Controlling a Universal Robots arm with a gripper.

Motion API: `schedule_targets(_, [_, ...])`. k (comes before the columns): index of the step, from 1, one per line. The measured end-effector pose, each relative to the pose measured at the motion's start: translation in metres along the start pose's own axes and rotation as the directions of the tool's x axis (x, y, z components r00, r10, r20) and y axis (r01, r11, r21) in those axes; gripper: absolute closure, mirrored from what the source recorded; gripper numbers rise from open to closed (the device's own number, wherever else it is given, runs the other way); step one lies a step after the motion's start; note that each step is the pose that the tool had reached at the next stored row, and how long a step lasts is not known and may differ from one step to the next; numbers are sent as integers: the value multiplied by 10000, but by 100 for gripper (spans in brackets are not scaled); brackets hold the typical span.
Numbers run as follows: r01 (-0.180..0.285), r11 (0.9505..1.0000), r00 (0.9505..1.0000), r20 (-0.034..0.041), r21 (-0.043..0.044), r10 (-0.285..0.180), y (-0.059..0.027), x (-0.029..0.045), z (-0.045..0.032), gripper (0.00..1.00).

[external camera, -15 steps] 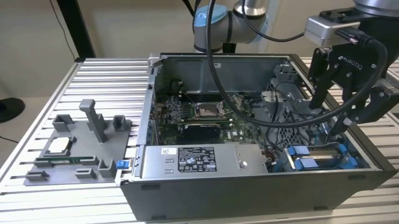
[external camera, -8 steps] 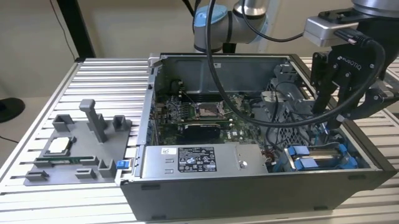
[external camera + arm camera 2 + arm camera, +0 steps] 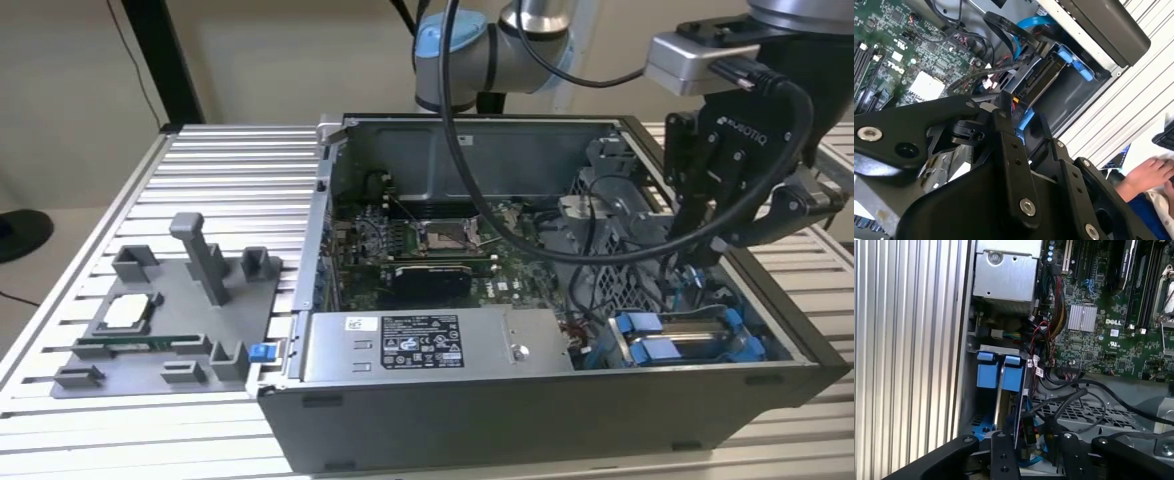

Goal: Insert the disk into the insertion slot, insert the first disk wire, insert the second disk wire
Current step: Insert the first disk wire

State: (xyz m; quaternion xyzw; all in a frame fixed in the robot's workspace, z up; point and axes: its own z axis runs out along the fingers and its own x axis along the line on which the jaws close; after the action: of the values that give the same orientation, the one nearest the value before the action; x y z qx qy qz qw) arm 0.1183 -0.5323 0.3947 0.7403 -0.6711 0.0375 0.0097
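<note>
The disk (image 3: 1005,405) stands edgewise in the insertion slot (image 3: 983,412), just beyond my pincer (image 3: 1031,442), long axis running away from me; a black wire connector (image 3: 1026,427) sits at its near end; whether I grip anything I cannot tell.

Your silver arm (image 3: 541,15) wears pale blue joint caps (image 3: 447,45) and black cables (image 3: 798,105) (silver screws (image 3: 1027,206) stud the black gripper (image 3: 701,250)).
</note>
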Motion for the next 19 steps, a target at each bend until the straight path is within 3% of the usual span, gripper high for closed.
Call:
schedule_targets(12, [193, 9998, 9998, -16, 11, -193, -4, 5, 1, 0])
schedule_targets(13, [196, 9998, 9998, -17, 11, -196, -4, 6, 1, 100])
schedule_targets(19, [199, 9998, 9998, -17, 12, -199, -5, 6, 1, 100])
